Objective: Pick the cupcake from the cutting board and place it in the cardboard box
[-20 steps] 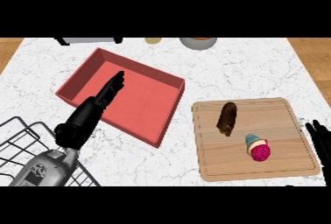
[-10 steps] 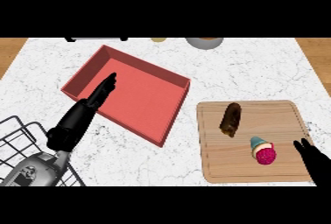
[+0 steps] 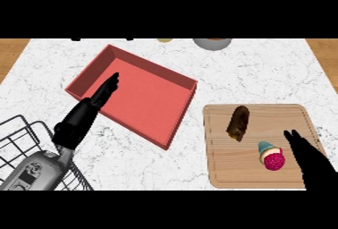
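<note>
A cupcake (image 3: pixel 271 156) with pink frosting and a teal wrapper lies on its side on the wooden cutting board (image 3: pixel 224 174), near the board's right part. My right hand (image 3: pixel 311 159) rises from the lower right, fingers straight, open, just right of the cupcake and apart from it. A red box (image 3: pixel 138 96), shallow and open-topped, sits to the left of the board. My left hand (image 3: pixel 89 114) stretches over the box's left edge, fingers straight, holding nothing.
A brown oblong pastry (image 3: pixel 238 122) lies on the board above the cupcake. A black wire rack (image 3: pixel 26 143) fills the lower left corner. A grey bowl (image 3: pixel 213 42) and a small jar (image 3: pixel 165 40) stand at the counter's far edge.
My right hand has come up from the lower right edge toward the cupcake. The view has shifted slightly, so the box and board sit a little further right.
</note>
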You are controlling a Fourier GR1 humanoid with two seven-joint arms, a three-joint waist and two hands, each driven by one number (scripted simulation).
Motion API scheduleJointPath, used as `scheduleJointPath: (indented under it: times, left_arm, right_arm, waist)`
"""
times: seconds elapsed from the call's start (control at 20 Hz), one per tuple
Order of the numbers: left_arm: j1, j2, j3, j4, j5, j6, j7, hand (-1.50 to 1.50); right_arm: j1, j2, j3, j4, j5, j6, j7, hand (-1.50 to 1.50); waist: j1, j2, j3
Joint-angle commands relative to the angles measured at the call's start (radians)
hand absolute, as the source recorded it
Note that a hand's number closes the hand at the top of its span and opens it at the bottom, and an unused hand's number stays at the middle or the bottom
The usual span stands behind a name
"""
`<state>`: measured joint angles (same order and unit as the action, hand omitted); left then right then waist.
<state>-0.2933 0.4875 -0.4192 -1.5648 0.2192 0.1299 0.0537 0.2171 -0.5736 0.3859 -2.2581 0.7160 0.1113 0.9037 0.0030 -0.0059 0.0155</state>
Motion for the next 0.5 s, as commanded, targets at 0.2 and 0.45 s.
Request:
scheduleJointPath:
  times: [0.2,0.45]
  left_arm:
    - [-0.013,-0.11,-0.004,0.129,-0.033,0.031,-0.037,0.0]
    - [-0.013,-0.089,0.011,0.064,0.004,0.026,0.035,0.0]
  right_arm:
    - [-0.087,0.09,0.0,0.172,0.002,0.048,0.034,-1.5]
    - [-0.076,0.101,-0.02,0.235,0.032,-0.007,-0.063,-1.5]
  waist:
    - [-0.01,0.009,-0.016]
    - [-0.008,0.007,-0.015]
